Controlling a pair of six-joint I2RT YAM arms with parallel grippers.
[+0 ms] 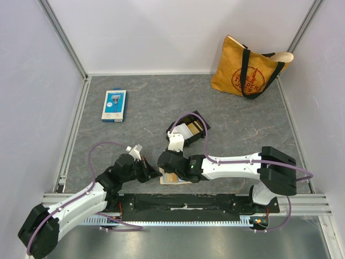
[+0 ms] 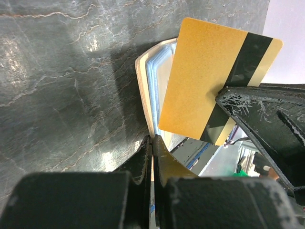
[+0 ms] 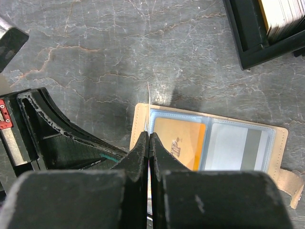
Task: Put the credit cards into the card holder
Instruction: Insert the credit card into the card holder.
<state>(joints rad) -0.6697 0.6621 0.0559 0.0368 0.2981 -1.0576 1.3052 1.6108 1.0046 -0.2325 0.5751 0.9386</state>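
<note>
Flat tan wallet-type card holder [image 3: 282,148] on grey table [image 3: 95,47]; L gripper [image 2: 152,143] pinched on its edge. Two slots filled: orange card [image 3: 183,140], grey striped card [image 3: 238,150]. Gold mag-stripe card [image 2: 205,81] clamped in R gripper [image 3: 148,138] above holder, not yet in. More cards [image 3: 283,16] in black rect. tray [image 3: 237,28]. Approx. midway.

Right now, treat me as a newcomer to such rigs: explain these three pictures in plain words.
The machine is a left arm and a right arm, bolted at the near edge of a table. One picture looks down from above; the other two come from a camera on each wrist. On it lie a blue-and-white package, a yellow tote bag, a black tray holding cards, and an open tan card holder. The right hand pinches a gold card, seen edge-on in its own camera, at the holder's end. The left hand is shut, apparently on the holder's edge.
</note>
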